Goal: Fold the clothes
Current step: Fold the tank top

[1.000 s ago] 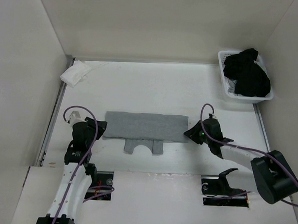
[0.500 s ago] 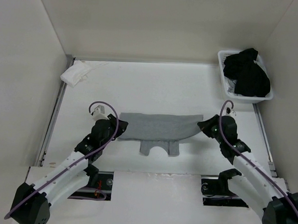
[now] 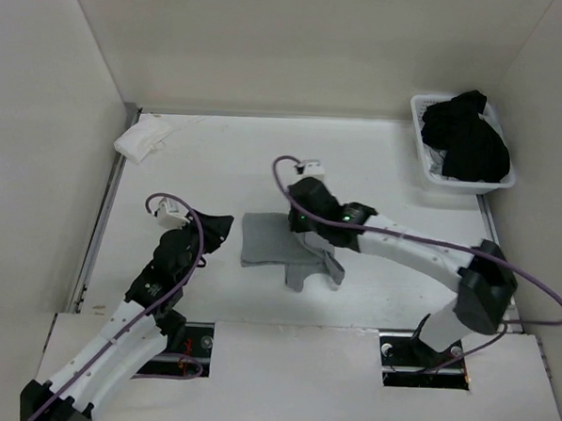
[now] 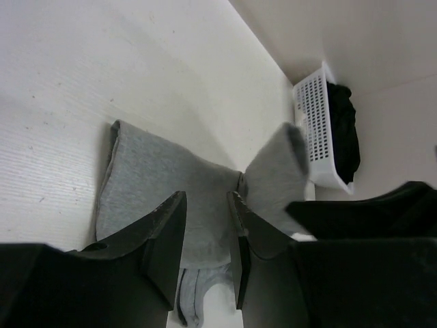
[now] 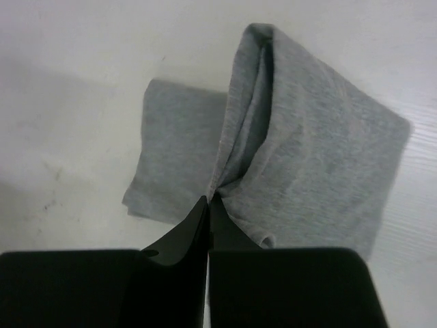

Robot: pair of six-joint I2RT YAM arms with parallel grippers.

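Observation:
The clothes (image 3: 260,242), a heather-grey tank top, lie doubled over at the table's middle, with the straps (image 3: 301,273) poking out toward the near edge. My right gripper (image 3: 304,226) is shut on a pinch of the grey knit (image 5: 321,171), which rises in a fold to the jaws (image 5: 209,199). The lower layer (image 5: 171,150) lies flat under it. My left gripper (image 3: 219,228) hovers just left of the clothes, open and holding nothing. In the left wrist view the grey cloth (image 4: 150,178) lies beyond the parted fingers of the left gripper (image 4: 205,198).
A white basket (image 3: 425,157) holding black garments (image 3: 469,135) stands at the back right, and it also shows in the left wrist view as the basket (image 4: 311,130). A small white cloth (image 3: 142,137) lies at the back left. White walls close in the table.
My right gripper shut on the right end of the clothes and carried it left over the body, halving its width. The left gripper drew back just off the left end.

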